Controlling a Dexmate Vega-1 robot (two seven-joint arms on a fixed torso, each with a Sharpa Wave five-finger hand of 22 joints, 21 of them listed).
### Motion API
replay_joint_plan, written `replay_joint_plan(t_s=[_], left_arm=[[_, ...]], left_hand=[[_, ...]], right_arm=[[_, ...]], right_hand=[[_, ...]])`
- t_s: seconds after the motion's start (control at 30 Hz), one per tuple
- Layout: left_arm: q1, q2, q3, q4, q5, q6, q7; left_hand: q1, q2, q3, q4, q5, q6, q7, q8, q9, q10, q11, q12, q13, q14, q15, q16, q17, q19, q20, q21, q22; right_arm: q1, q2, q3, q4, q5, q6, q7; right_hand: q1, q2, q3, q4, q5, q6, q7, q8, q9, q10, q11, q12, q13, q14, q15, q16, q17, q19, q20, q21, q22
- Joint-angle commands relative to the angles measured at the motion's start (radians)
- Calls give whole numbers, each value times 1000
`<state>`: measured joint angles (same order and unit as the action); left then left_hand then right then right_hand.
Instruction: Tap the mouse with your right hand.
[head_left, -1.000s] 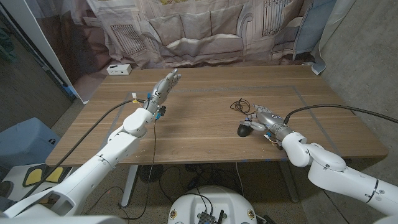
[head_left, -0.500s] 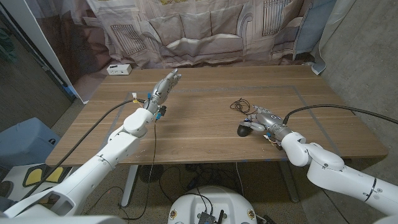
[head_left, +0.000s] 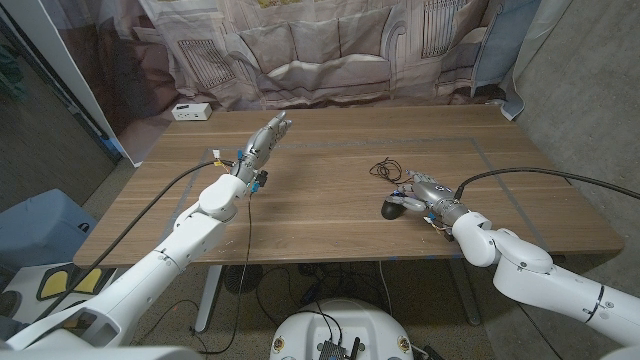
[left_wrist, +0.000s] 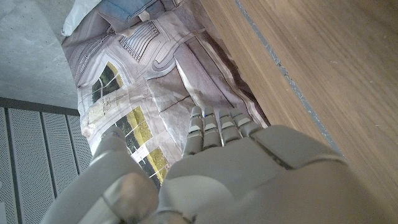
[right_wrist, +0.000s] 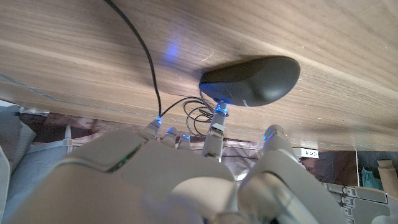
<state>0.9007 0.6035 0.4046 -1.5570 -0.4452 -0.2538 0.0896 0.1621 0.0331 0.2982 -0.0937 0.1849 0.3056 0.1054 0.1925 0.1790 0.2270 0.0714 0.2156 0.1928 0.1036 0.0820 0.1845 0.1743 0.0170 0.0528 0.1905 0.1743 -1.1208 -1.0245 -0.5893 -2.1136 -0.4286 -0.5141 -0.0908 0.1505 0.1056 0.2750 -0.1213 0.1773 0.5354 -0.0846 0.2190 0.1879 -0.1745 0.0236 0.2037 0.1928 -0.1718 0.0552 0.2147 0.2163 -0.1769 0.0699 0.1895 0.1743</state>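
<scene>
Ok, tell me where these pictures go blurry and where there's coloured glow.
Right wrist view: the right hand is soft and out of focus, the mouse sharp, blue glow on the fingertips and wood. Left wrist view: the left hand is blurred.

One black mouse (head_left: 393, 208) lies on the surface (head_left: 330, 190), trailing one coiled black cable (head_left: 386, 169). One small white box (head_left: 191, 111) sits at the surface's far left corner. Two robot hands: the left hand (head_left: 268, 137) and the right hand (head_left: 428, 190).

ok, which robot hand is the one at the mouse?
The right robot hand: one fingertip is at the black mouse, near the table's front right. The left robot hand is held up far across the table, holding nothing.
</scene>
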Motion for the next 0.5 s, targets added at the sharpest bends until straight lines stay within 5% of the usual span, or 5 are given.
replay_joint_plan(t_s=[0.03,0.5], left_arm=[[6,1,-2,-4,-2,0,2],[6,0,-1,0,-6,-1,-3]], left_hand=[[2,9,2,-9,-1,8,-4,2,3,7,2,3,5,9,-3,3,5,-5,3,5,5],[2,9,2,-10,-1,7,-3,1,4,8,2,3,5,9,-3,3,5,-7,4,5,5]], right_arm=[[2,-4,-6,-2,5,-15,10],[-3,-11,-1,-12,7,-20,-1]], right_hand=[[0,4,8,2,0,12,5,3,5,10,0,7,4,-154,7,7,3,-69,8,9,6],[0,-1,8,1,0,12,-3,-1,5,18,4,7,3,-151,9,9,4,-68,11,10,6]])
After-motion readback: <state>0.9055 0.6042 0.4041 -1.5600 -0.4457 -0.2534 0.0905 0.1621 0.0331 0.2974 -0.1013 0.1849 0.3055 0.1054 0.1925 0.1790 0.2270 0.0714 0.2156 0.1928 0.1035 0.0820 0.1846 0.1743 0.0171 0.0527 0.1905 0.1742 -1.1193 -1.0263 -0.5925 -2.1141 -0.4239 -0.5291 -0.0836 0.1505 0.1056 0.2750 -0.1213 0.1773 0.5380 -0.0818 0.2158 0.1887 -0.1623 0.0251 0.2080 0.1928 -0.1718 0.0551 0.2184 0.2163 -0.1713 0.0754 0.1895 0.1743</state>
